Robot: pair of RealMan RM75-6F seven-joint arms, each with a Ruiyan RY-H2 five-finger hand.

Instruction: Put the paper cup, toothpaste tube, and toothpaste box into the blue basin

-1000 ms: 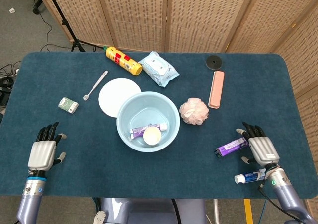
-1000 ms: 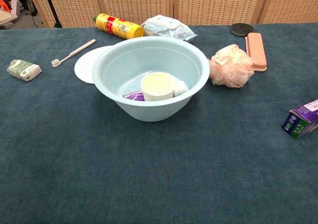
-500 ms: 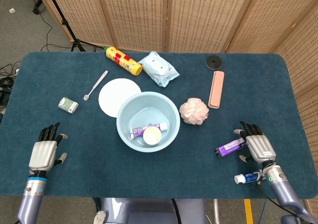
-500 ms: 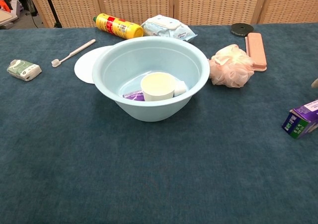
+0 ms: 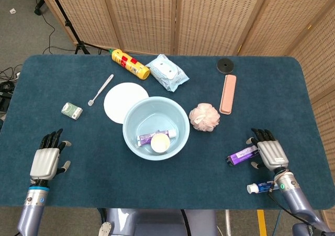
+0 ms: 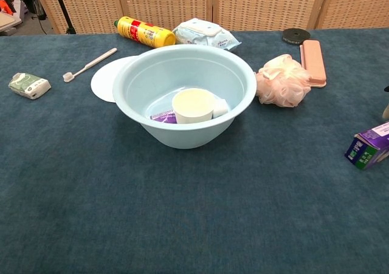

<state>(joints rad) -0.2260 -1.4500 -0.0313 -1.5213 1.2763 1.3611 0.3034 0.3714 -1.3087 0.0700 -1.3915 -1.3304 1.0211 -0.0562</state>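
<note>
Nearest the robot, a small blue-and-white tube (image 5: 263, 186) lies on the desk (image 5: 293, 105) by the right wrist; just beyond it the purple box (image 5: 242, 155) lies flat, its near end green and white in the chest view, well apart from the basin; the right robot hand (image 5: 269, 151) sits palm down just beside the box's right end, dark fingers spread and pointing away, nothing in its grasp; whether it touches the box I cannot tell; only a sliver of it shows at the chest view's right edge. The left robot hand (image 5: 46, 159) rests over the desk's near left, fingers likewise spread, holding nothing.

Mid-desk, the blue basin (image 5: 136, 115) stands upright; in it sits the cup (image 5: 159, 142), white and open-mouthed, with a purple-and-white tube (image 5: 146, 138) lying beside it, white cap to the right.

Farther off: a pink puff (image 5: 204, 116) right of the basin, a white disc (image 5: 121, 99) at its left rim, a green packet (image 5: 71, 110), a toothbrush (image 5: 100, 89), a pink case (image 5: 227, 93), a black disc (image 5: 225, 65), a wipes pack (image 5: 166, 72) and a yellow bottle (image 5: 130, 63).
</note>
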